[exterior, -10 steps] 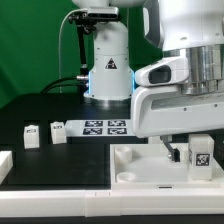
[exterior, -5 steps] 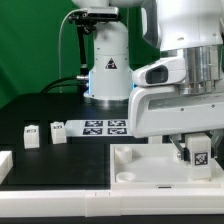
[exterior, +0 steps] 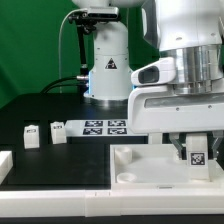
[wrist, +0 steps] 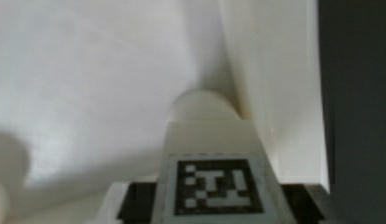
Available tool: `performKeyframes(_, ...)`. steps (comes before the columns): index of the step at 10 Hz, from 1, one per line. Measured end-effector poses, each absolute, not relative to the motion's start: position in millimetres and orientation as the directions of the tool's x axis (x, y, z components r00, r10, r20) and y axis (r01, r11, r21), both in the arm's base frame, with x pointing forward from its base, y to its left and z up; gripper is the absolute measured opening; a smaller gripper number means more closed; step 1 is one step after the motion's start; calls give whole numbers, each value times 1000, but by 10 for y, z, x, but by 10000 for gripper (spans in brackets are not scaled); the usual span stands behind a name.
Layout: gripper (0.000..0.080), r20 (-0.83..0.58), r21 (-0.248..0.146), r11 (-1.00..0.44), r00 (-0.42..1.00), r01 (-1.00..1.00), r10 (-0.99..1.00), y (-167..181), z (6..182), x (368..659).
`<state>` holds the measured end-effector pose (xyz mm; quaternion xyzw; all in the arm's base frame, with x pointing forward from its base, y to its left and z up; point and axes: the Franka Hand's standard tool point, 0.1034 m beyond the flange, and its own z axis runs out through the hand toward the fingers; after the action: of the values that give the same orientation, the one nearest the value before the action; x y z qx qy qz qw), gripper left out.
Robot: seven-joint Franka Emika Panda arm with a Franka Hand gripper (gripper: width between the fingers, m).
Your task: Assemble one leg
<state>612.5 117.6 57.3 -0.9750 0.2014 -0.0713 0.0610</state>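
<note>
My gripper (exterior: 196,152) is shut on a white leg (exterior: 198,156) with a black-and-white tag, holding it upright over the right part of the large white tabletop (exterior: 140,160). In the wrist view the leg (wrist: 216,150) runs from between my fingers (wrist: 137,198) down to its rounded tip, which sits on or just above the tabletop (wrist: 101,90) near its edge. Whether the tip touches cannot be told. Two more legs (exterior: 32,137) (exterior: 58,132) stand on the black table at the exterior view's left.
The marker board (exterior: 100,127) lies in front of the arm's base (exterior: 108,75). A white block (exterior: 4,165) sits at the exterior view's far left edge. The tabletop has raised rims and round sockets near its corners.
The gripper has turned slightly. The loose legs and the tabletop have not moved.
</note>
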Motion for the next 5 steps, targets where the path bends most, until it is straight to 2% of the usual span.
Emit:
performKeyframes(2,275,69,-174,-772,775,-611,-628,1197,565,6109)
performKeyframes(5,274,-31,-185,-409,422,-894,-906,1237,556,6087)
